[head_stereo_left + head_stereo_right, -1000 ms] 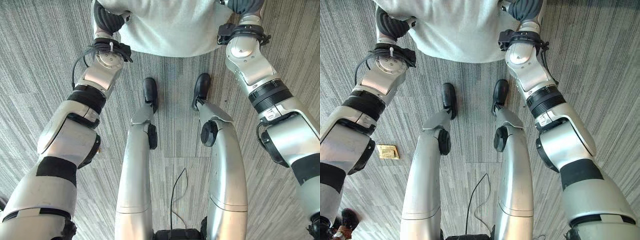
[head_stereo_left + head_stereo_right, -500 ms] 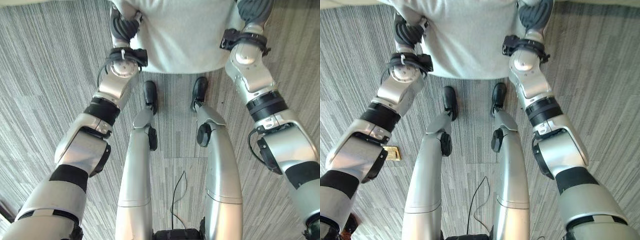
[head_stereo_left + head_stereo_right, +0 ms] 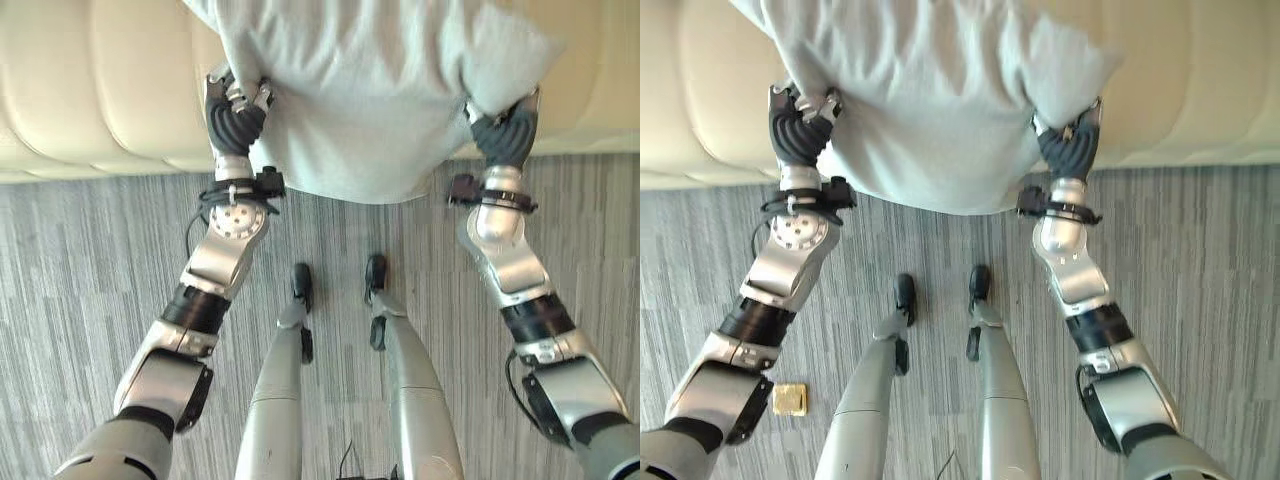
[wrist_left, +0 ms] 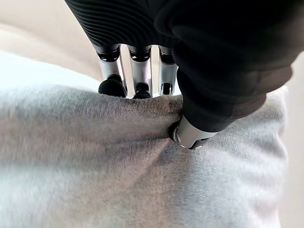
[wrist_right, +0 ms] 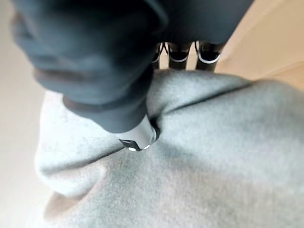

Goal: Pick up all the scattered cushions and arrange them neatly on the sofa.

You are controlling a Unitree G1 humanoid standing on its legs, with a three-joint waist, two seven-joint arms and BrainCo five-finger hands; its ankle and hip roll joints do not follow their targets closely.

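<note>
The left hand (image 3: 236, 118) & right hand (image 3: 505, 135) pinch the soft light-grey fabric cushion (image 3: 370, 90) only by its edges over the cream padded sofa (image 3: 90, 85), so it may slip or sag and land crooked on the seat.

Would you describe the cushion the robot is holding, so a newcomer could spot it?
Find the cream sofa above the striped grey floor. In front of it hangs a pale grey cushion, pinched at its sides by the left hand and right hand. It is soft fabric; the sofa is smooth.
</note>
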